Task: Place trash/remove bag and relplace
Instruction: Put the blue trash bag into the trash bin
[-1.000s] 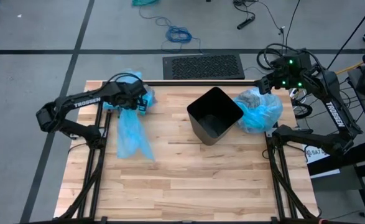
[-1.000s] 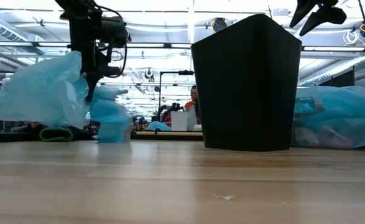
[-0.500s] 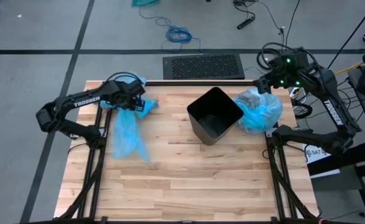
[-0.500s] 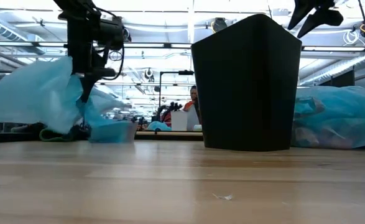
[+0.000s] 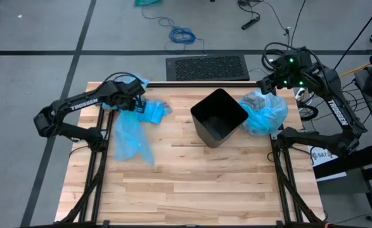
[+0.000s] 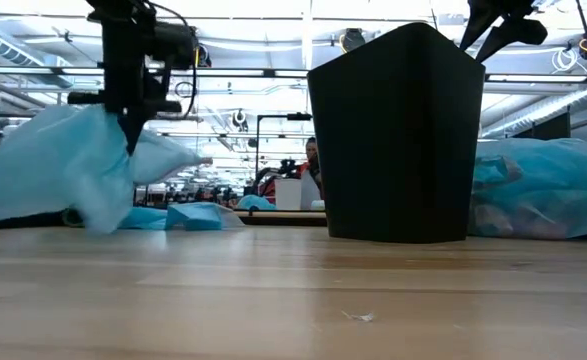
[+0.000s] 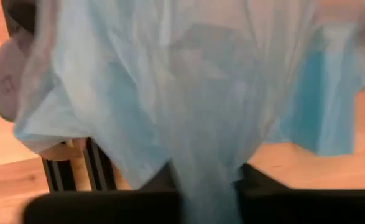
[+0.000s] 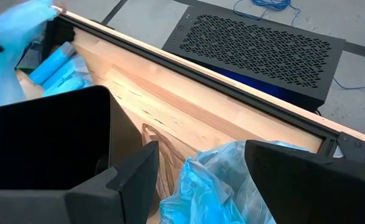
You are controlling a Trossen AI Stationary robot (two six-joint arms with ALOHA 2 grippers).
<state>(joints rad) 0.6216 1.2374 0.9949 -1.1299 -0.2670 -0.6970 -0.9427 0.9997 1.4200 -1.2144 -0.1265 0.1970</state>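
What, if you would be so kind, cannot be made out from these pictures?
- Left gripper: in the left wrist view the blue bag covers its jaws.
- Black bin: its bottom is lost in shadow in the high view.
- Full bag: its contents are blurred by the film; in the low view the bin hides part of it.

We see even, bright light from overhead, with ceiling strip lights (image 6: 273, 45) glaring white across the room beyond the table. The blue bag (image 7: 188, 93) fills the left wrist view in a soft blur, and the black bin (image 6: 398, 135) stands dark against the glow, its shadow faint.
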